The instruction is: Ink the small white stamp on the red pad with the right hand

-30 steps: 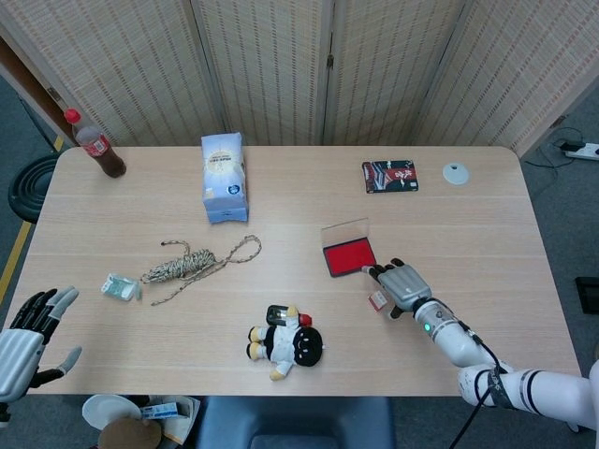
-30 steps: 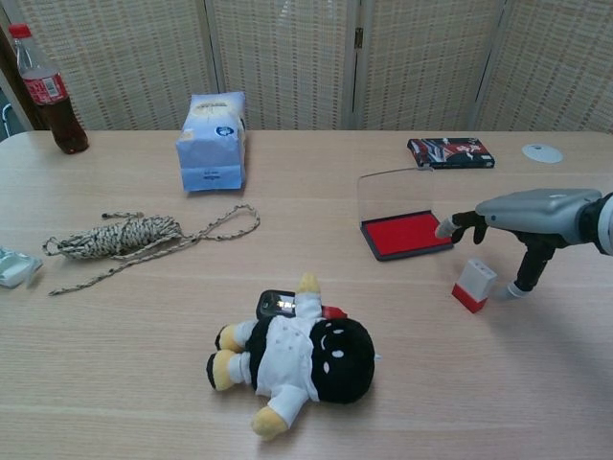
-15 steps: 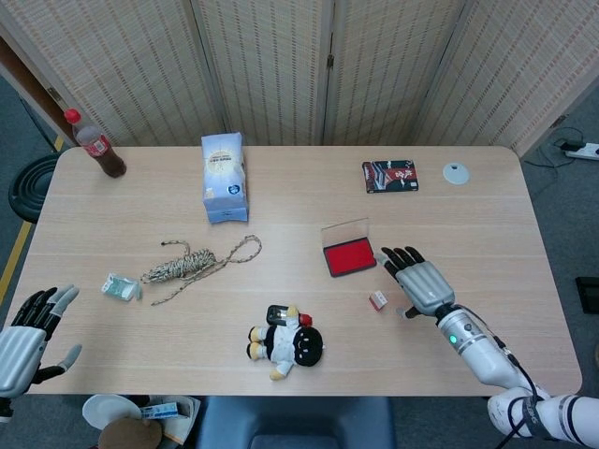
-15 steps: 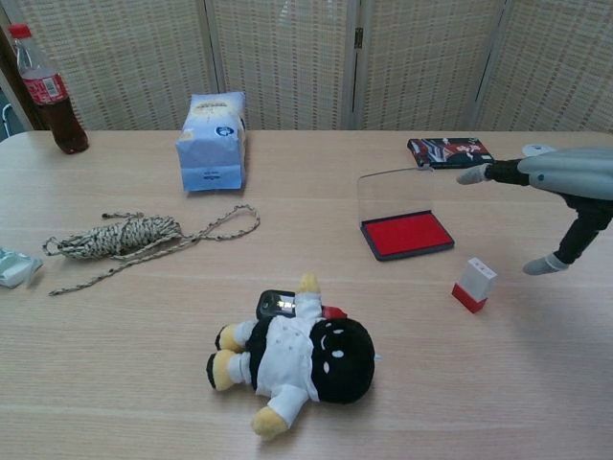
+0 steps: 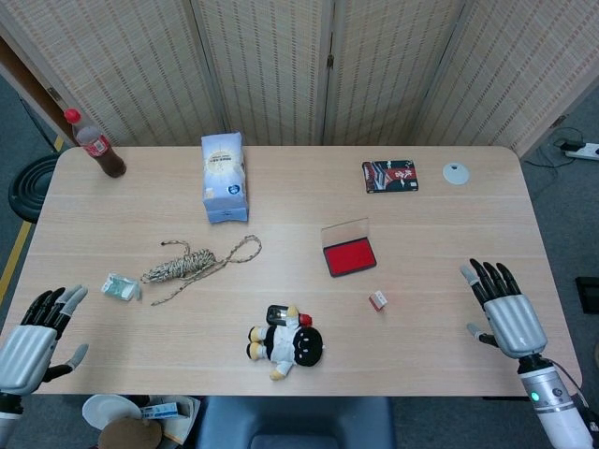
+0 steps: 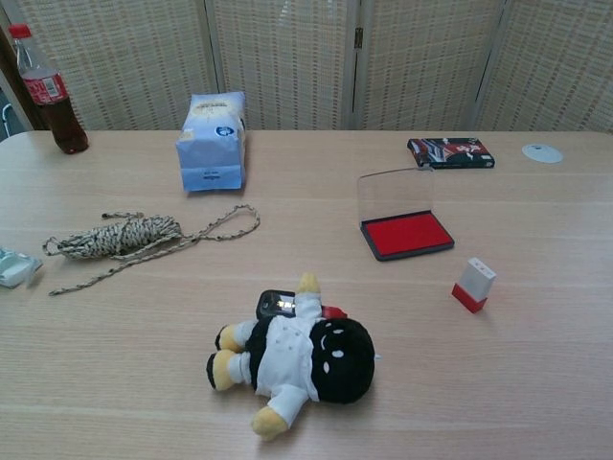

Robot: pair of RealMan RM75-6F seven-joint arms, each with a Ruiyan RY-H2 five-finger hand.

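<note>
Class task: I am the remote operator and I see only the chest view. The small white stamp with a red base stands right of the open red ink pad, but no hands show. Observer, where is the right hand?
Observer: The right hand is near the table's right front edge, well clear of the small white stamp with a red base, fingers spread, holding nothing.
Operator: And the left hand?
Observer: The left hand is at the front left corner of the light wooden table, fingers apart, also holding nothing.
Operator: Anything beyond the table edge?
Observer: A white power strip lies on the floor off the far right side.
</note>
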